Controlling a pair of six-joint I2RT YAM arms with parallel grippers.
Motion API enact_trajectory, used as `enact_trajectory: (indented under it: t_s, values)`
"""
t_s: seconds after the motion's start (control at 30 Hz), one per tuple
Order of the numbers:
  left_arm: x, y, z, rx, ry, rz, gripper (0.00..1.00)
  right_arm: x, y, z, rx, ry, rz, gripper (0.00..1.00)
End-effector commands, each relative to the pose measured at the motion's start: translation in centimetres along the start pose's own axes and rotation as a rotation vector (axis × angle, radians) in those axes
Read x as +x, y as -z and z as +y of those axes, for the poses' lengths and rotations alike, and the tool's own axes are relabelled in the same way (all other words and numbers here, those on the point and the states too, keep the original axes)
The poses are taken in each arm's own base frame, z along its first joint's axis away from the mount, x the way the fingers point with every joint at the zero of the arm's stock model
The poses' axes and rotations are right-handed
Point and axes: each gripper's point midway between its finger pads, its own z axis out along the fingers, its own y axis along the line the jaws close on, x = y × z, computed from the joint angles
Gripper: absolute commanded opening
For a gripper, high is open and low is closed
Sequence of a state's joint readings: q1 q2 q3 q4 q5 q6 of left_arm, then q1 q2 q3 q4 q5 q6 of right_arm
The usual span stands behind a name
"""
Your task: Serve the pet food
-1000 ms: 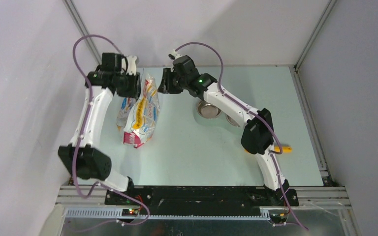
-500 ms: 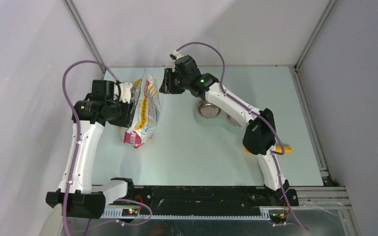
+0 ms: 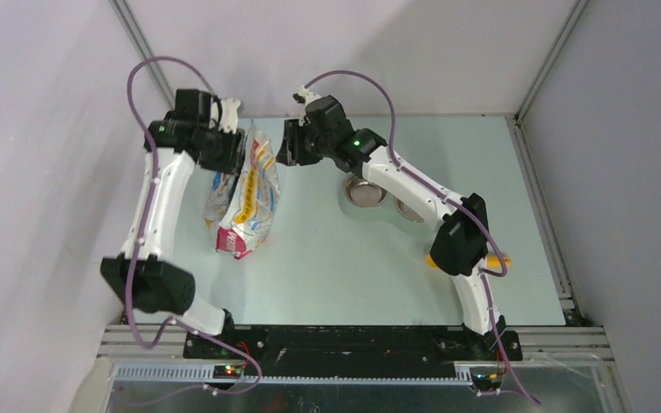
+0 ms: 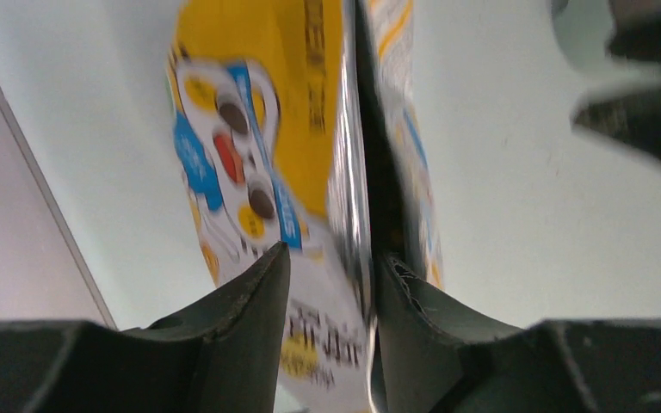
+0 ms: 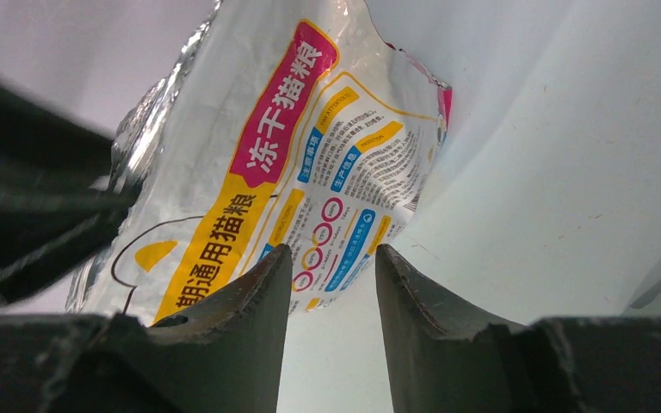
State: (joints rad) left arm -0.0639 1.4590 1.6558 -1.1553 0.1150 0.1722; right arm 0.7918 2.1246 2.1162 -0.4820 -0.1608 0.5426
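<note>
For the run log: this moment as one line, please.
left fingers: astride foil bag edge, grip unclear | right fingers: open, empty, beside bag | metal bowl: apart from bag | pet food: none in view

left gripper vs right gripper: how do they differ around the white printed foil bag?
The left gripper straddles an edge of the white printed foil bag, foil between its fingers; the right gripper has an empty gap, the bag ahead of it. The left gripper is at the bag's left, the right gripper at its right, apart from it. Shared: both open by a similar gap, near the bag's far end.
</note>
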Motion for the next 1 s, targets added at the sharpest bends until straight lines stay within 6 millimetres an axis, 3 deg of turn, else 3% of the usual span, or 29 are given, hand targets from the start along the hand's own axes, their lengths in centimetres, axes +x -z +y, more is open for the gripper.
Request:
enact_trajectory:
  t_s: [0.0, 0.1, 0.13, 0.17, 0.23, 0.33, 0.4, 0.5, 0.77, 0.97]
  values:
    - [-5.3, -1.7, 0.3, 0.021, 0.005, -0.07, 0.47, -4.0, 3.8, 2.2, -0.048, 0.056, -0.116, 0.44]
    - [-8.2, -3.7, 0.7, 0.033, 0.014, -0.073, 0.46, -4.5, 4.4, 1.9, -0.045, 0.061, -0.129, 0.45]
    - [-9.6, -3.4, 0.9, 0.03, 0.013, -0.106, 0.46, -4.6, 4.5, 2.0, -0.047, 0.063, -0.132, 0.46]
    - [-10.0, -4.5, 1.0, 0.033, 0.023, -0.093, 0.45, -4.8, 4.7, 2.0, -0.05, 0.063, -0.136, 0.46]
    - [-11.6, -5.0, 1.2, 0.024, 0.021, -0.128, 0.45, -4.9, 4.8, 2.3, -0.056, 0.063, -0.137, 0.49]
    - [-13.1, -5.0, 1.1, 0.034, 0.007, -0.164, 0.45, -4.6, 4.7, 3.1, -0.08, 0.061, -0.13, 0.61]
    - [-12.7, -4.6, 0.8, 0.043, 0.002, -0.159, 0.45, -4.5, 4.2, 4.2, -0.1, 0.064, -0.13, 0.77]
    - [-11.2, -3.8, 0.3, 0.055, 0.001, -0.136, 0.45, -4.0, 3.4, 6.1, -0.104, 0.067, -0.141, 0.85]
    - [-4.8, -1.6, 0.7, -0.024, 0.032, -0.052, 0.45, -3.8, 1.0, 8.0, -0.044, 0.015, -0.187, 0.77]
    - [-2.6, 0.8, 0.5, -0.028, 0.059, -0.076, 0.45, -2.0, -0.7, 8.3, -0.032, 0.013, -0.16, 0.73]
